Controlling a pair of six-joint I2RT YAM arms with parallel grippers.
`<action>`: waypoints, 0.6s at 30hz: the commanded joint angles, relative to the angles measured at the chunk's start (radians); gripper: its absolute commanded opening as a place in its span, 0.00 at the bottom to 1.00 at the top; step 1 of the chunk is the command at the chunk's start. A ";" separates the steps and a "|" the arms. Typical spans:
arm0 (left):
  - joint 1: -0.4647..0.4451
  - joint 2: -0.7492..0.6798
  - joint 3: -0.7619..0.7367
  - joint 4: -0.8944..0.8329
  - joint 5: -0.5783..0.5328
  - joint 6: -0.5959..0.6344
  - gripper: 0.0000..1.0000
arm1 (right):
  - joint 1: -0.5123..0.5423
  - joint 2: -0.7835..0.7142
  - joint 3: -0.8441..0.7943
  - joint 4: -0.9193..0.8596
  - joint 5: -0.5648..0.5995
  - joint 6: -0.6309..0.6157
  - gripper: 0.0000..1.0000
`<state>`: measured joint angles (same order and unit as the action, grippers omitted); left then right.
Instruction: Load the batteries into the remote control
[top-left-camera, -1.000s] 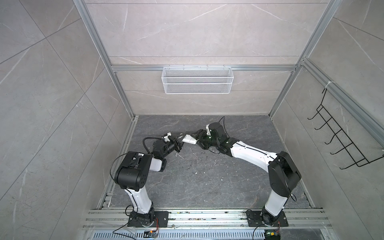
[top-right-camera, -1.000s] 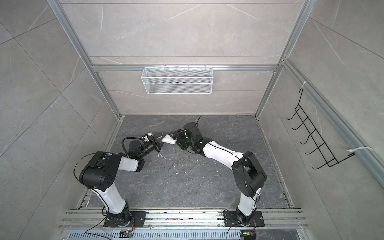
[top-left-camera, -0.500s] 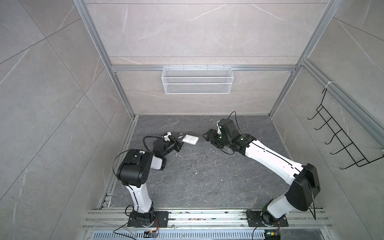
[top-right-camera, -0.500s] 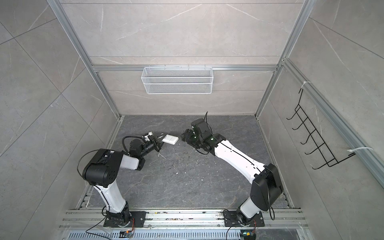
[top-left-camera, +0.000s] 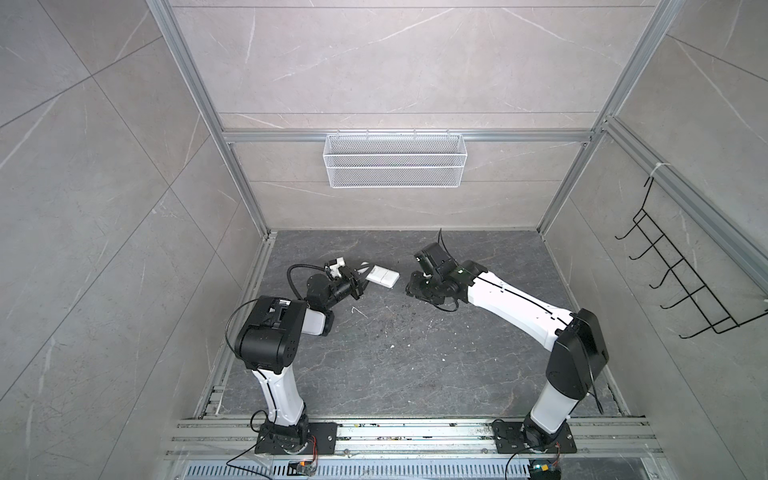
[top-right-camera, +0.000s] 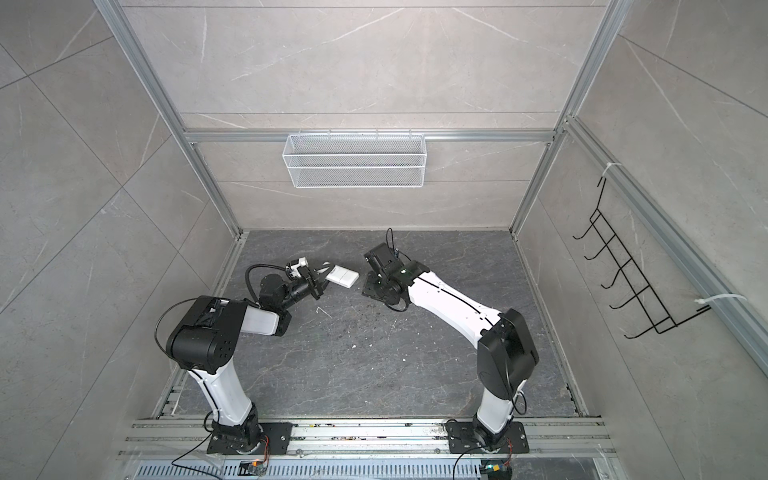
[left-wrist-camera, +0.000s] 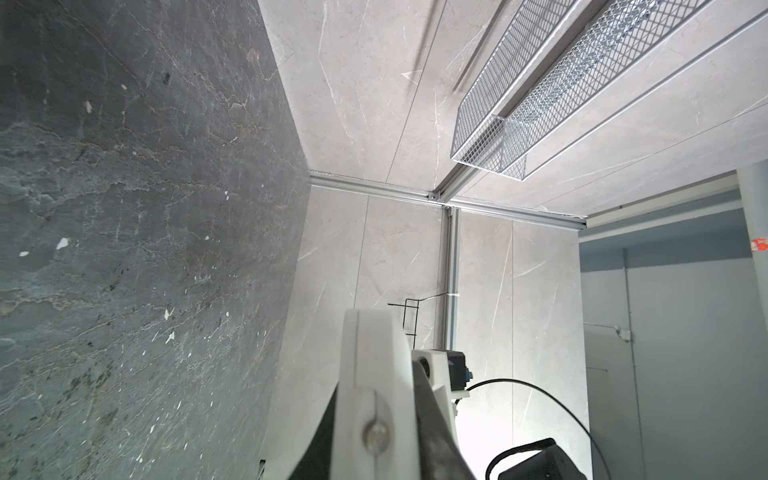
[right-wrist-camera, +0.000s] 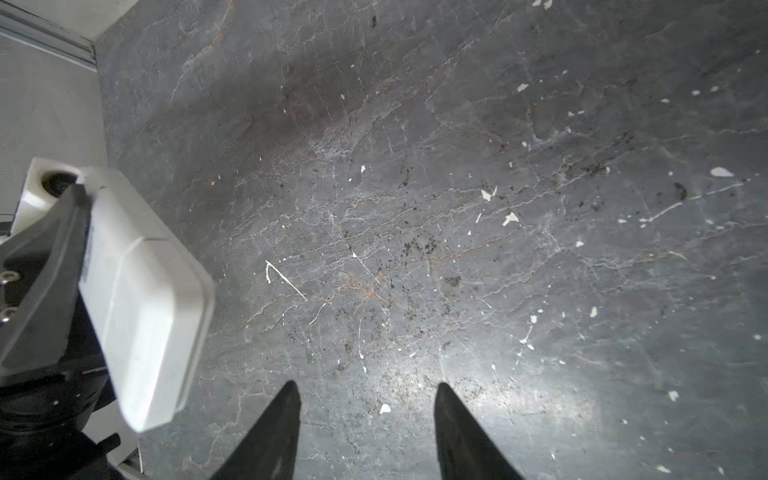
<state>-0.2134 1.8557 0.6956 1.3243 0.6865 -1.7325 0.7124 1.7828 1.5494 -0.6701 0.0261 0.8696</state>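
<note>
My left claw (top-left-camera: 365, 280) clamps the remote control (top-left-camera: 385, 277), lifted off the floor (top-left-camera: 395, 353). My right claw (right-wrist-camera: 368, 386) has backed away from it, parted and empty; I see no batteries yet.

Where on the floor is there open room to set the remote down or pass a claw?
The widest bare floor lies between the left arm and the right arm, out to the front rail. Another strip runs along the back wall below the wire basket. It is crowded where the left claw, shut on the remote control, faces the open right claw.
</note>
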 joint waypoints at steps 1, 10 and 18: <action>0.000 -0.020 0.024 0.017 0.029 0.054 0.00 | 0.016 0.045 0.086 -0.105 0.062 -0.028 0.53; -0.027 -0.037 0.028 -0.017 0.026 0.093 0.00 | 0.029 0.138 0.209 -0.128 0.029 -0.031 0.53; -0.044 -0.041 0.030 0.003 0.010 0.067 0.00 | 0.036 0.162 0.244 -0.126 0.025 -0.027 0.52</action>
<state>-0.2321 1.8553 0.6956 1.2568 0.6739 -1.6714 0.7349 1.9263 1.7592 -0.8001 0.0547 0.8589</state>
